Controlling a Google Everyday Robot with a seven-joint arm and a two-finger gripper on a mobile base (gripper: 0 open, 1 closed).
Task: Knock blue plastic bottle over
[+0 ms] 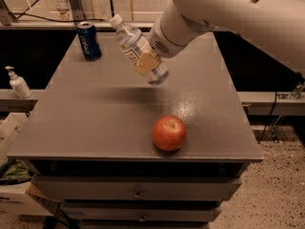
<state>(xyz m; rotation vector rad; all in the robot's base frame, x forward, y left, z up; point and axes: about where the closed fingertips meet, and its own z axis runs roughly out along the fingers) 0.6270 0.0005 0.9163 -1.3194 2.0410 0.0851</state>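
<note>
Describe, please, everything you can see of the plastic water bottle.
The water bottle is clear, faintly bluish plastic with a white cap and a white printed label. It hangs tilted above the grey table, cap to the upper left, base to the lower right, held at its lower half by the gripper.

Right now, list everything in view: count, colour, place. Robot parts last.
bottle: 1, clear bluish with a white cap, tilted above the table's back half, cap towards the can
can: 1, dark blue, upright at the table's back left corner
apple: 1, red, near the table's front edge
pump bottle: 1, white, on a ledge left of the table
table: 1, grey, centre of view
drawers: 2 visible, dark, under the table top
arm: 1, white, from top right
gripper: 1, tan, at the bottle's lower half
</note>
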